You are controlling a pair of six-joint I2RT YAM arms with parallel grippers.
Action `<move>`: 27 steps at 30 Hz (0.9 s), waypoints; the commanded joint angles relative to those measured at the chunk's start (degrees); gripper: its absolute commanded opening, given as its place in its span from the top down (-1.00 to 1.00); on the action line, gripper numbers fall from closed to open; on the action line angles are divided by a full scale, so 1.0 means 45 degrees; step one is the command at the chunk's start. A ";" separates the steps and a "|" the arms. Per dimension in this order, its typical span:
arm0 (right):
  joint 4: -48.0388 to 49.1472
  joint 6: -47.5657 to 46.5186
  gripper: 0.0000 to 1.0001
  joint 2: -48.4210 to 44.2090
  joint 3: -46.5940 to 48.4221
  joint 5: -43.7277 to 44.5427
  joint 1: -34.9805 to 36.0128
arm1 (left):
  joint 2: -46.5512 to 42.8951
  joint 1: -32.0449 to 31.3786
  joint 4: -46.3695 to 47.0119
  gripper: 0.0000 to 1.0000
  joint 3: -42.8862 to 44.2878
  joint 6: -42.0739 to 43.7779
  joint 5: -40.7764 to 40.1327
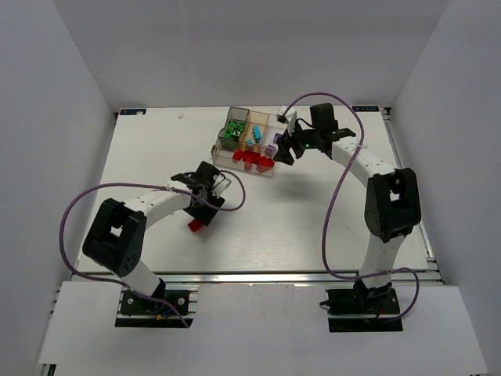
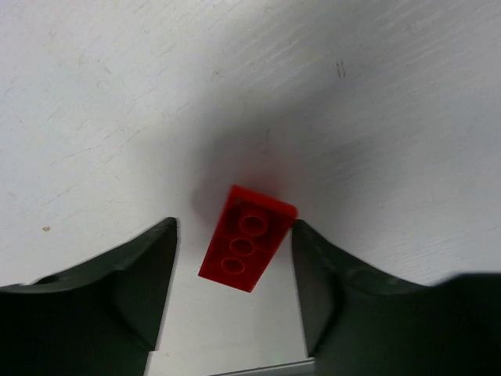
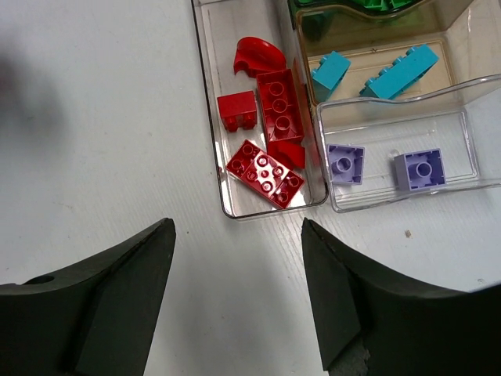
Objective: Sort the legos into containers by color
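A red brick (image 1: 196,225) lies on the table, studs down, between the fingers of my open left gripper (image 1: 199,217). In the left wrist view the brick (image 2: 246,247) lies slanted, its far corner touching the right finger (image 2: 313,266), and the gripper (image 2: 235,225) is not closed on it. The clear tray (image 1: 221,152) holds red bricks (image 3: 278,110), cyan bricks (image 3: 399,70), two purple bricks (image 3: 345,163) and green ones (image 3: 376,5) in separate compartments. My right gripper (image 1: 286,151) is open and empty above the table beside the tray's red compartment (image 3: 237,223).
The tray stands at the back middle of the white table. White walls close in the left, right and back. Both arms' purple cables loop over the table.
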 commanded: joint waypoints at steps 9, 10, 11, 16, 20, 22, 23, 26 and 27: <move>0.0503 0.0251 -0.42 -0.0852 -0.0297 -0.0387 -0.0248 | 0.0192 -0.0378 0.0517 0.07 -0.0119 -0.0559 -0.0318; 0.0522 0.0251 -0.42 -0.0910 -0.0317 -0.0407 -0.0248 | 0.0289 -0.0378 0.0537 0.10 -0.0138 -0.0560 -0.0279; 0.0561 0.0251 -0.42 -0.0930 -0.0414 -0.0407 -0.0306 | 0.0328 -0.0378 0.0479 0.12 -0.0080 -0.0598 -0.0279; 0.0601 0.0271 -0.42 -0.1047 -0.0571 -0.0426 -0.0326 | 0.0446 -0.0378 0.0421 0.41 0.0270 -0.0910 -0.0298; 0.0659 0.0251 -0.43 -0.1184 -0.0669 -0.0426 -0.0385 | 0.0232 -0.0378 0.0069 0.61 0.1500 -0.1379 -0.0377; 0.0640 0.0290 -0.43 -0.1223 -0.0688 -0.0446 -0.0385 | -0.0139 -0.0378 0.0107 0.73 0.2434 -0.1594 -0.0105; 0.0678 0.0310 -0.43 -0.1243 -0.0688 -0.0446 -0.0405 | -0.0314 -0.0243 0.0301 0.75 0.3039 -0.2001 0.0399; 0.0718 0.0387 -0.43 -0.1262 -0.0727 -0.0485 -0.0463 | -0.0452 -0.0104 0.0943 0.76 0.3863 -0.2317 0.1164; 0.0718 0.0407 -0.43 -0.1320 -0.0785 -0.0485 -0.0463 | -0.0414 -0.0104 0.1160 0.77 0.4078 -0.2414 0.1321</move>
